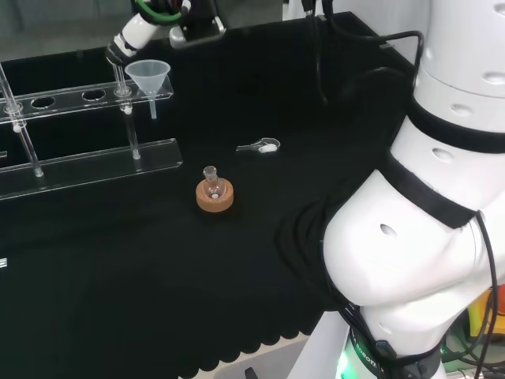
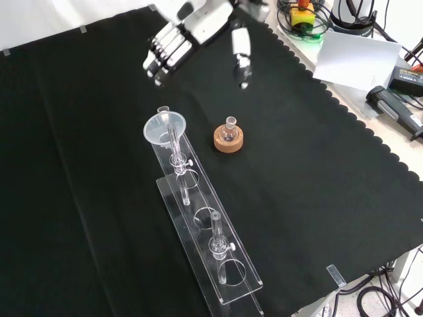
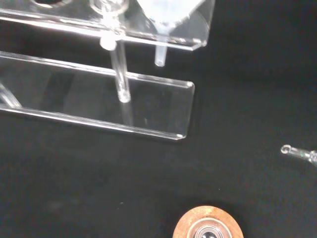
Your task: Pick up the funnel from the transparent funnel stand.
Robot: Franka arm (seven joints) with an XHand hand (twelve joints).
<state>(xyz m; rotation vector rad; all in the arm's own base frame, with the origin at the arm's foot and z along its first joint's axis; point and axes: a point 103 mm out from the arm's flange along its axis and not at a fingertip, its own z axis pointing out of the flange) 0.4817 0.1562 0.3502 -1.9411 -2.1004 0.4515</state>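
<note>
While the tabletop carries everything, the transparent funnel stand stretches across it with the funnel seated in its end hole, stem hanging below. In the front view the hand hovers beyond the funnel, fingers relaxed and apart, gripping nothing. A small flask sits in its cork ring just beside the stand.

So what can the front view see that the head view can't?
Front view alone: clutter past the cloth's edge. Head view alone: the arm's big white links on the right and a small spoon holding white powder. Both: the robot hand, fingers relaxed, above the funnel and apart from it, the funnel sitting in the clear stand, and a little flask on a cork ring.
</note>
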